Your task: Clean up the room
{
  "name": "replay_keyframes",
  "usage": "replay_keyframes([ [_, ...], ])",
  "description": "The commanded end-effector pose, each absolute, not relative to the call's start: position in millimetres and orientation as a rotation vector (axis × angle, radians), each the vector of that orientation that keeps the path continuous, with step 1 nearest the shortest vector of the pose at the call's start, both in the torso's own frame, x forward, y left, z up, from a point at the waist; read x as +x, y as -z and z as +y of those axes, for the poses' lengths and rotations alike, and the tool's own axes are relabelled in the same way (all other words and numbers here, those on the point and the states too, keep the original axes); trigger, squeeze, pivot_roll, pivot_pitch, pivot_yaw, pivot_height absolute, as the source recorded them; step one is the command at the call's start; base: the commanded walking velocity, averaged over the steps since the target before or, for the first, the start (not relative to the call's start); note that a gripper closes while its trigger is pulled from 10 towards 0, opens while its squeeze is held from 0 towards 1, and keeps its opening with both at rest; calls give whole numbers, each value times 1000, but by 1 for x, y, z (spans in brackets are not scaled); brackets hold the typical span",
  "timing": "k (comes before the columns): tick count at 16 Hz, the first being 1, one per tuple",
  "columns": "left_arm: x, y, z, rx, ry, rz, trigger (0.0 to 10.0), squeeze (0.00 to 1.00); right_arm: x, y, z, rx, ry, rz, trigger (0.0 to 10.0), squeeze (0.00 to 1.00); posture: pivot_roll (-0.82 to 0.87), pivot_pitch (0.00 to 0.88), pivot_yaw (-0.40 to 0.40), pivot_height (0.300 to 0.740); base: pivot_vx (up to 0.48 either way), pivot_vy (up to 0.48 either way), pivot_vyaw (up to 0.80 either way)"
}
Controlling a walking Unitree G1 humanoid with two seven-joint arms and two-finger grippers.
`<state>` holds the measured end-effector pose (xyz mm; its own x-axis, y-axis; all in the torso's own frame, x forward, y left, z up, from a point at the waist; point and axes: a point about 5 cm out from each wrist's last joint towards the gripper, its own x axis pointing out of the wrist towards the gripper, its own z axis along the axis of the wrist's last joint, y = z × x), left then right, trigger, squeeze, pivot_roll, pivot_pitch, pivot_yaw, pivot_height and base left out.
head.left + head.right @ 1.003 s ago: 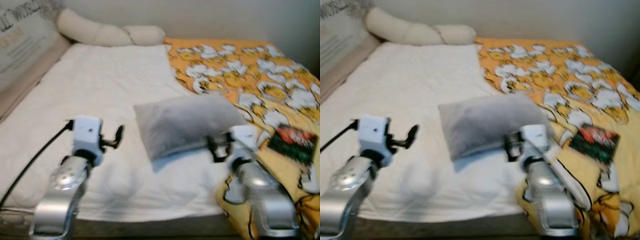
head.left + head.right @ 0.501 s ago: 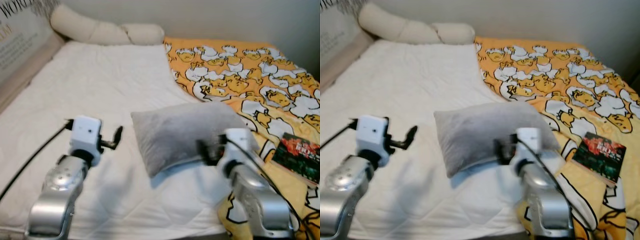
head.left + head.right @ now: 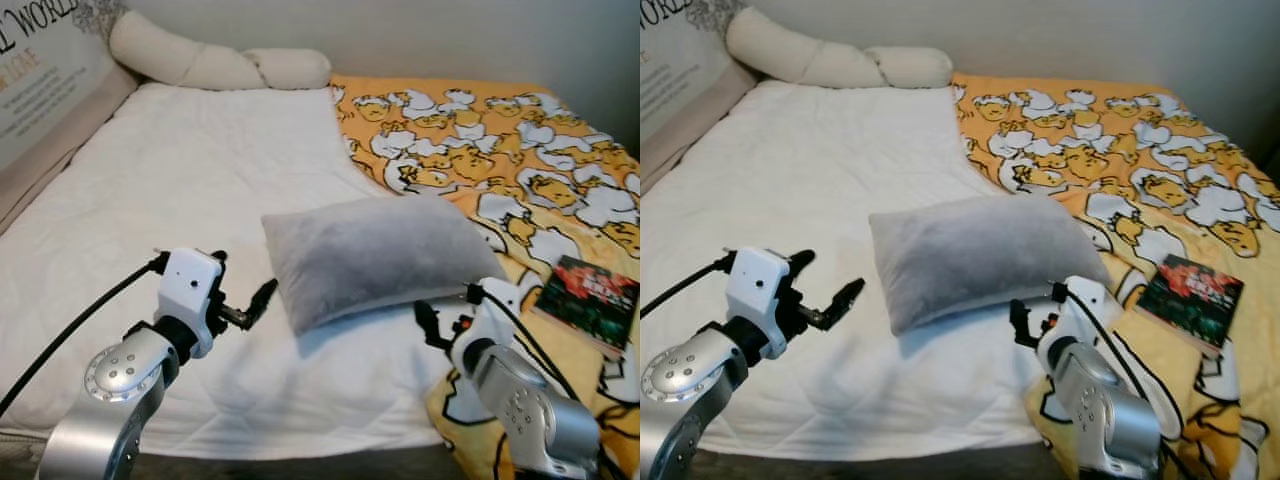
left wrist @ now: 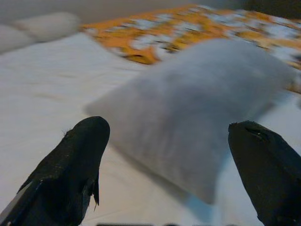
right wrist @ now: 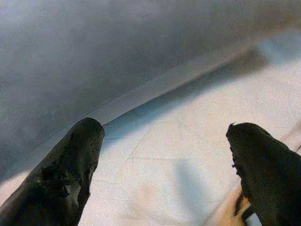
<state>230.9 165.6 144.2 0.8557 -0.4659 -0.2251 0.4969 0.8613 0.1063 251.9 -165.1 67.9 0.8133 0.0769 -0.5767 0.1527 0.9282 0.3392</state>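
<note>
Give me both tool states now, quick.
Left tool: open, empty, aimed at the grey pillow.
Right tool: open, empty, at the pillow's near edge over the white sheet.

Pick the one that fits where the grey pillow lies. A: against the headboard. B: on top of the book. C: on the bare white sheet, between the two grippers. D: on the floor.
C: the grey pillow rests on the white sheet, with the left gripper and right gripper to either side.
</note>
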Motion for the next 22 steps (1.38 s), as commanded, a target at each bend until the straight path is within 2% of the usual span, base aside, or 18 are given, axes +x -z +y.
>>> replay_keyframes([
  [1,237,-145,158,170,625,201,10000,0,270,-66,-164,463,55,604,10000,1000,-79,0,-37,740,0,0,0],
  [5,241,-143,147,181,797,228,10000,0,308,-57,-150,653,36,573,10000,1000,-65,0,-27,740,0,0,0],
  [6,245,-143,145,184,825,233,10000,0,319,-51,-145,744,61,594,10000,816,-58,0,-27,740,0,0,0],
  [7,246,-143,145,188,833,233,10000,0,325,-47,-140,801,77,619,10000,0,-50,0,-29,740,0,0,0],
  [11,247,-143,143,191,847,228,10000,0,336,-44,-127,1012,137,631,10000,0,-30,0,-36,740,0,0,0],
  [12,245,-143,143,185,850,232,10000,0,341,-48,-125,1068,134,593,8745,0,-29,0,-35,740,0,0,0],
  [13,245,-143,143,182,851,236,10000,0,343,-48,-125,1082,136,578,5843,0,-29,0,-34,740,0,0,0],
  [14,244,-142,143,182,853,241,10000,0,345,-50,-126,1088,140,553,1176,0,-28,0,-33,740,0,0,0],
  [15,244,-142,143,184,855,242,10000,0,347,-51,-127,1086,150,540,0,0,-27,0,-30,740,0,0,0],
  [22,243,-140,144,193,846,247,10000,0,348,-49,-126,1032,178,540,0,0,-19,0,-32,740,0,0,0],
])
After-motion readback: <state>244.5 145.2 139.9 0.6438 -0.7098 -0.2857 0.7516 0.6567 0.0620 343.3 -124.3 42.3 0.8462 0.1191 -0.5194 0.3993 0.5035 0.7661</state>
